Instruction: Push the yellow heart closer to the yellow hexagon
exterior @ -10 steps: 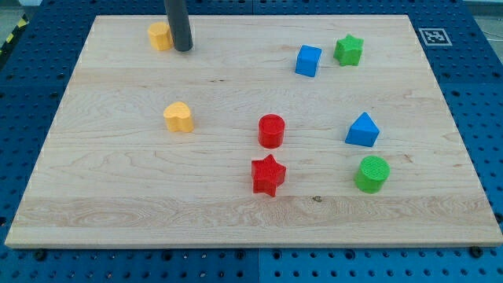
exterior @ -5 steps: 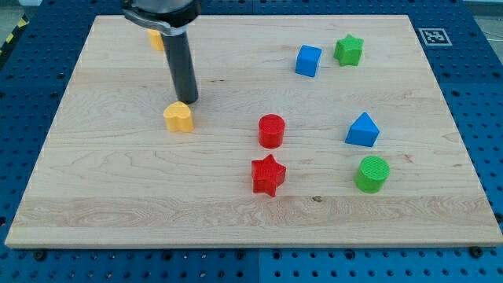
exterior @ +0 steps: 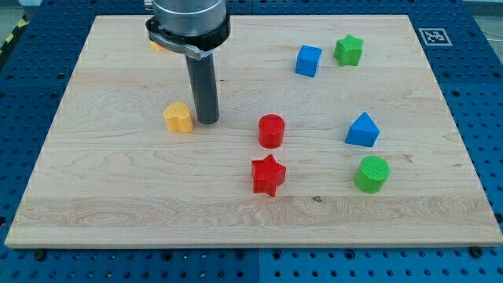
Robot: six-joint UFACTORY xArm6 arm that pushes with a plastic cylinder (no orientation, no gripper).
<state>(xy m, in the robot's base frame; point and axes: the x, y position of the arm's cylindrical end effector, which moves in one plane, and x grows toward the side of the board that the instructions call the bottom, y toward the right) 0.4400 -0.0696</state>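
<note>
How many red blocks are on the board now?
2. The red cylinder stands near the board's middle; the red star lies just below it in the view. My tip hides no others, it seems.

My tip [exterior: 207, 121] now sits just right of the yellow heart [exterior: 178, 117], having travelled down from the upper left of the frame beside the yellow hexagon [exterior: 156, 43], which the arm's body now mostly hides.

my tip [exterior: 208, 121] just right of heart [exterior: 178, 117] — hexagon [exterior: 156, 43] above, mostly hidden
</note>
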